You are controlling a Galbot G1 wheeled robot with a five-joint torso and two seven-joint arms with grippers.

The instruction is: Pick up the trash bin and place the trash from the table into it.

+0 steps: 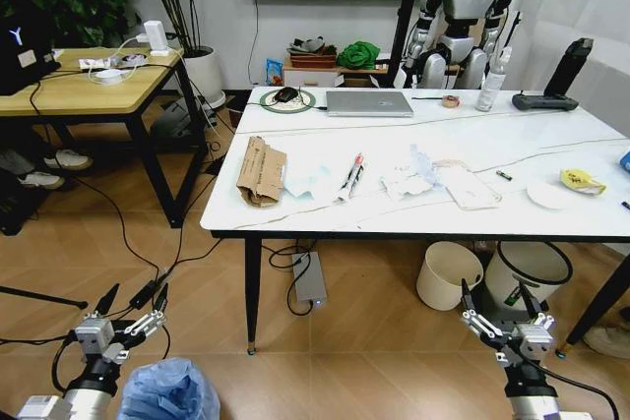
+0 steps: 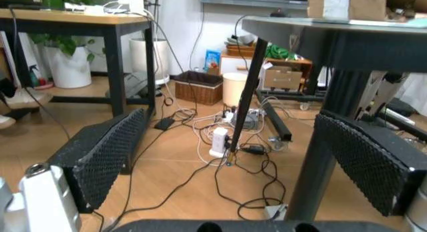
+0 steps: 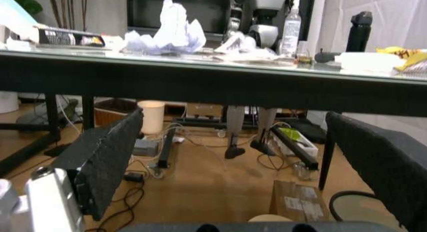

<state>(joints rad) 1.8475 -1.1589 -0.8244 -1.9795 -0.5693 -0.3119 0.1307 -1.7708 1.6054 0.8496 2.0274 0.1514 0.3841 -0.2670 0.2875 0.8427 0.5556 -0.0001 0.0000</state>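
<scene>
The trash bin (image 1: 169, 390), lined with a crinkly light-blue bag, stands on the floor at the bottom of the head view, just right of my left gripper (image 1: 135, 298). That gripper is open and holds nothing; its pads (image 2: 107, 157) stand wide apart. My right gripper (image 1: 495, 294) is also open, low in front of the table (image 1: 413, 225). Trash lies on the tabletop: a brown cardboard piece (image 1: 261, 170), white tissues (image 1: 409, 180), a clear plastic tray (image 1: 471, 187) and a yellow wrapper (image 1: 581, 181). In the right wrist view, a crumpled tissue (image 3: 170, 32) rises above the table edge (image 3: 200, 77).
A cream bucket (image 1: 448, 274) and a white bin with black rim (image 1: 532, 277) stand under the table. A silver laptop (image 1: 369, 102) and a spray bottle (image 1: 489, 81) sit at its far side. A wooden-top table (image 1: 89, 86) is at left; cables and a power strip (image 1: 310, 278) cross the floor.
</scene>
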